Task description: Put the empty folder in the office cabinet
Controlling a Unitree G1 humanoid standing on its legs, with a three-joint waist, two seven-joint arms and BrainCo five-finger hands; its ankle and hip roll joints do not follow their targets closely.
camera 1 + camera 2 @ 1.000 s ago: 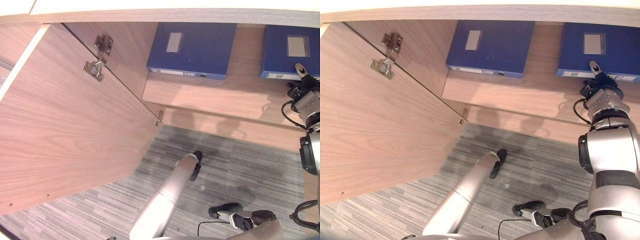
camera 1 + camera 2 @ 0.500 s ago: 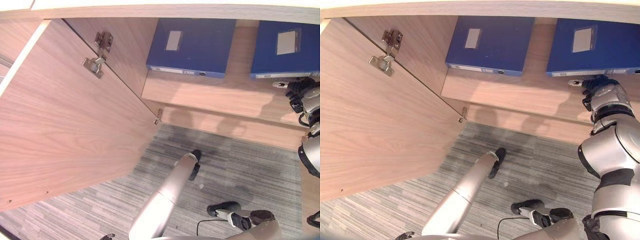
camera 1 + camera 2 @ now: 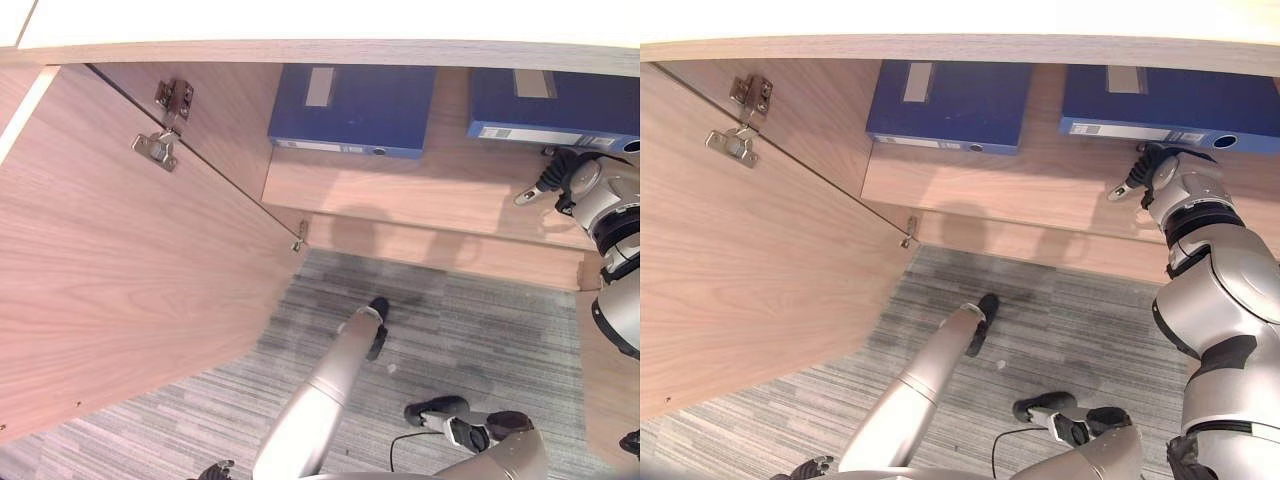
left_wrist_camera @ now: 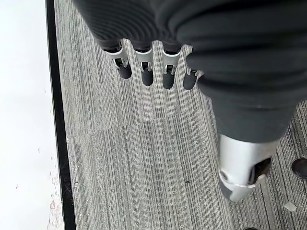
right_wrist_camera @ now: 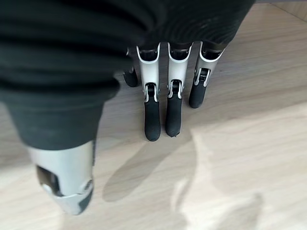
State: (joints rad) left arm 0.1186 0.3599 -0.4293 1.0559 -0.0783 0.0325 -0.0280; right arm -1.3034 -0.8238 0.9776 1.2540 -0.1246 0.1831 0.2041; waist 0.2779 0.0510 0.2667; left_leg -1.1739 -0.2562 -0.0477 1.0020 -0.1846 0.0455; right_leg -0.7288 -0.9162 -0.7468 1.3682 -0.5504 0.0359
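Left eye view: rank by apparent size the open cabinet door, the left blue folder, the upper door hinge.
1. Cabinet door, by far the largest, though it also sits nearest the camera.
2. Left blue folder.
3. Upper door hinge, smallest.

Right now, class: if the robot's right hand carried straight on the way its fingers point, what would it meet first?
Most likely the bare wooden cabinet shelf. The right hand hangs open just over it, fingers angled down at the wood. The right blue folder lies beyond; depth is uncertain.
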